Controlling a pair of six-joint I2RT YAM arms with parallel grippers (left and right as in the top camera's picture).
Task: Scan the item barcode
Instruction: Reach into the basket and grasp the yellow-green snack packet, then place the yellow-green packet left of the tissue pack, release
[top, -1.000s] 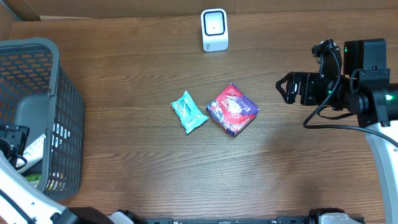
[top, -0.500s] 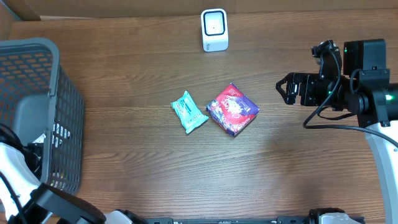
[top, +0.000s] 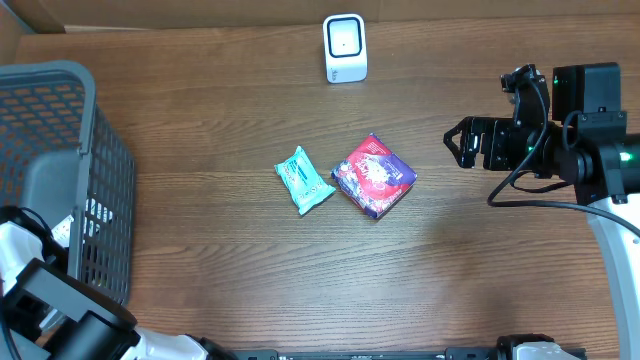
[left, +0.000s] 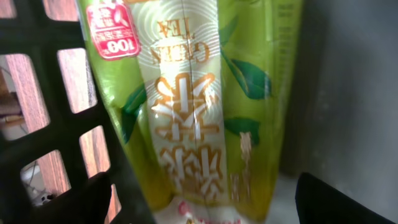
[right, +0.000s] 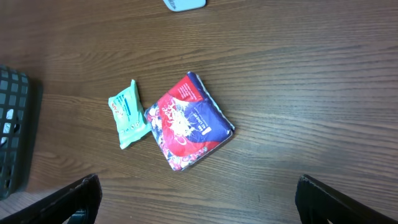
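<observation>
A green tea packet (left: 186, 106) fills the left wrist view, lying inside the grey mesh basket (top: 60, 120). My left gripper (left: 199, 211) is open, with a dark finger on each side of the packet's lower end and not touching it. In the overhead view the left arm (top: 50, 300) reaches into the basket and hides its fingers. The white barcode scanner (top: 345, 48) stands at the table's far edge. My right gripper (top: 462, 143) hovers open at the right, holding nothing, its fingertips (right: 74, 199) low in its own view.
A teal packet (top: 304, 180) and a red and purple packet (top: 373, 175) lie side by side mid-table, both also visible as the teal packet (right: 127, 114) and red packet (right: 186, 121) in the right wrist view. The basket wall (left: 37, 124) stands close to the left gripper, on the table's front-edge side.
The left arm has shifted lower and nearer the table's front edge at the basket. The right arm and the packets on the table have not moved.
</observation>
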